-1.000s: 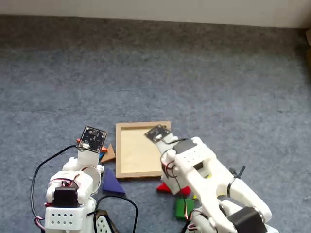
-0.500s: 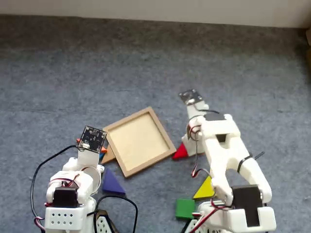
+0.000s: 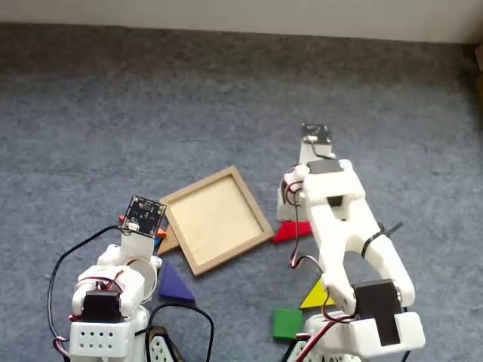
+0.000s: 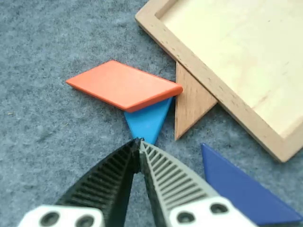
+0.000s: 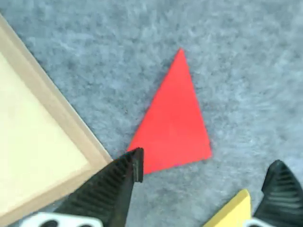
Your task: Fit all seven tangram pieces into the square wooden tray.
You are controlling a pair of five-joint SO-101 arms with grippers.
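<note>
One grey carpeted desk (image 3: pixel 226 98) carries the square wooden tray (image 3: pixel 215 220), lying skewed. We see the right claw (image 5: pixel 208 165) spread above a red wooden triangle (image 5: pixel 173 123) just beside the tray. The left claw (image 4: pixel 139 143), pressed together, points at a small light-blue triangle (image 4: pixel 147 118).

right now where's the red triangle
In the high view the red triangle lies flat on the carpet, beside the tray's right corner and under the right arm; the yellow piece sits nearer the robot's base.
</note>
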